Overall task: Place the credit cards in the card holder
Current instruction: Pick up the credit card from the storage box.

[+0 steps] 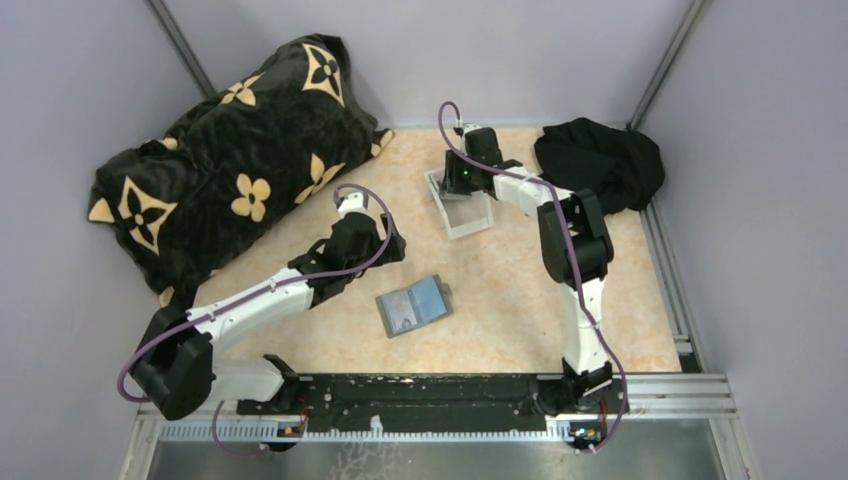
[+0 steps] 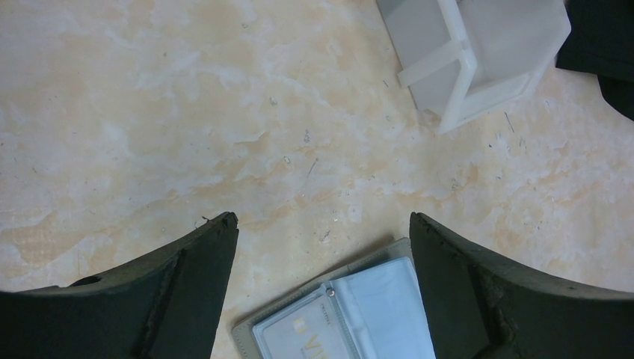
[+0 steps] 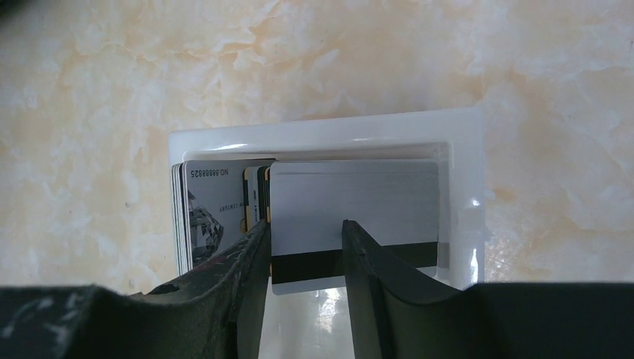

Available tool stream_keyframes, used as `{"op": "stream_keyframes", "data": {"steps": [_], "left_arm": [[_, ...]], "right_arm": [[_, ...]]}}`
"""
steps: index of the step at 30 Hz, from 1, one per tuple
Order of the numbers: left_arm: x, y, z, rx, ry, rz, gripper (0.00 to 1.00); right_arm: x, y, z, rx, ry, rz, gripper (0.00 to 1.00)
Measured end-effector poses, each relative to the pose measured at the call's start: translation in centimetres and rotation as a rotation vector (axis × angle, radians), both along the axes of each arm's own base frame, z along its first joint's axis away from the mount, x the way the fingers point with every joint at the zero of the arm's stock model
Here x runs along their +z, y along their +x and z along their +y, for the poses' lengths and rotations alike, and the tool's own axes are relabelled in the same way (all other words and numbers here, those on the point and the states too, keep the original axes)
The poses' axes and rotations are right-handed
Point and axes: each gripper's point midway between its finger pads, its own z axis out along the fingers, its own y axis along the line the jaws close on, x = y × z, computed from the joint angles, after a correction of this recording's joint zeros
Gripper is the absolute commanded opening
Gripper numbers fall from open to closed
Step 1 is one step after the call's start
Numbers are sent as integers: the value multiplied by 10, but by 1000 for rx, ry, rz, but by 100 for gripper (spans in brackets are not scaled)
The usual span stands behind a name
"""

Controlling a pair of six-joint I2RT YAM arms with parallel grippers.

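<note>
Right end effector directly above credit cards in tray, jaws part-open, nothing pinched. Left end effector wide open over card holder.

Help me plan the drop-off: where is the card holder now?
In the top view the card holder lies open at the middle of the table, on the near side of the white tray, slightly left.

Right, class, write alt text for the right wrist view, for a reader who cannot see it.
Two dark fingers, slightly apart, reach into a white tray over a silvery card with a black stripe. More cards sit stacked at the tray's left side; the table is marbled beige.
</note>
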Motion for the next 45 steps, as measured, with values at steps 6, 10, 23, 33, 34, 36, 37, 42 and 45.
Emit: {"op": "stream_keyframes", "data": {"steps": [6,10,23,33,34,36,37,42,45], "left_arm": [[-1,-1,-1,-6,-3,3,90],[-3,-2,-1,-8,-4,4,90],[-6,-3,0,-12,-4,10,89],[-8,-4,-1,-17,-4,16,89],[-9,-5,-1,-18,-4,17,89],[-9,-5,-1,-19,-4,18,89],[-9,-5,-1,-19,-4,18,89],[-9,-5,0,-19,-4,18,89],[-8,-5,0,-19,-6,16,89]], "right_arm": [[1,-1,2,4,10,4,38],[1,-1,3,7,15,6,36],[8,-4,11,20,28,17,32],[10,-4,10,12,25,16,27],[11,-4,10,10,23,16,26],[11,-4,10,8,19,14,25],[11,-4,9,5,15,13,24],[10,-5,5,-2,-10,15,22],[13,-4,3,-6,-26,7,20]]}}
